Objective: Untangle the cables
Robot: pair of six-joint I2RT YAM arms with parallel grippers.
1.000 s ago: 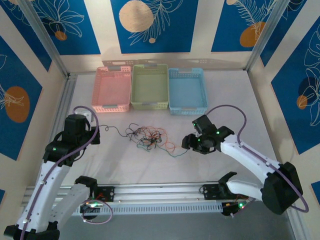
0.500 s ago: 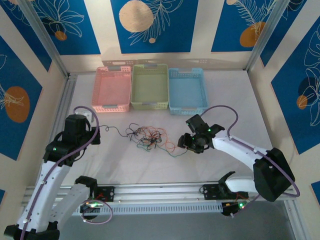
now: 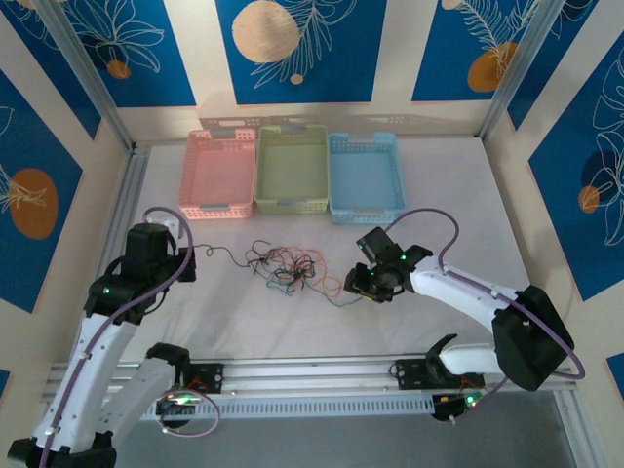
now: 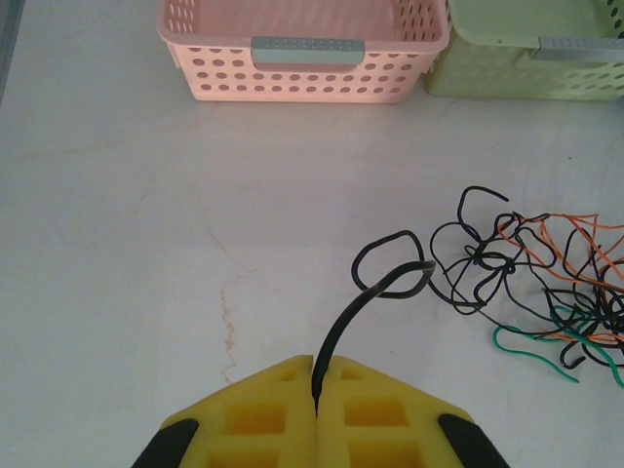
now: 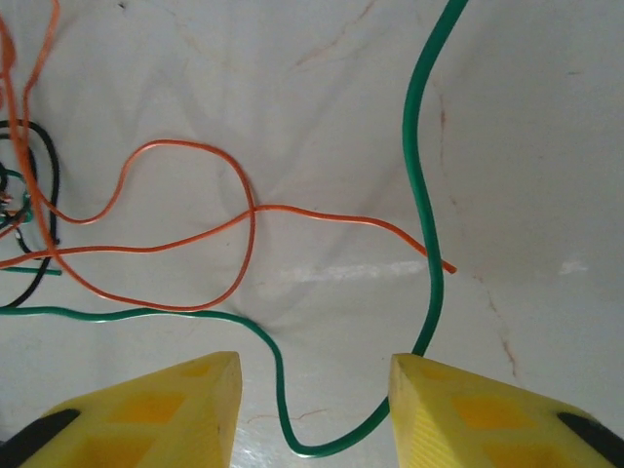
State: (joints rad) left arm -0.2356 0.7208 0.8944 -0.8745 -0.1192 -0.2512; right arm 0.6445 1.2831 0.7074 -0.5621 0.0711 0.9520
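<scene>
Above: the cables (image 3: 292,268) are lying tangled before the pink basket (image 3: 216,208), green basket (image 3: 290,205) and blue basket (image 3: 367,211), bare floors showing. Left wrist: a black strand (image 4: 343,322) is being pinched by the left gripper (image 4: 315,388). Right wrist: a green strand (image 5: 421,195) is being straddled by the spread right gripper (image 5: 314,390).

Right tool (image 5: 314,378) spread wide, green cable (image 5: 117,313) looping between its fingers, orange cable (image 5: 322,212) beyond

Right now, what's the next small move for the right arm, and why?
Probably lower the right gripper slightly and close on the green cable. Its jaws are open, with that cable's loop running between them, not gripped. The left gripper is shut on a black cable, so a second grip would likely let the arms pull strands apart.
</scene>
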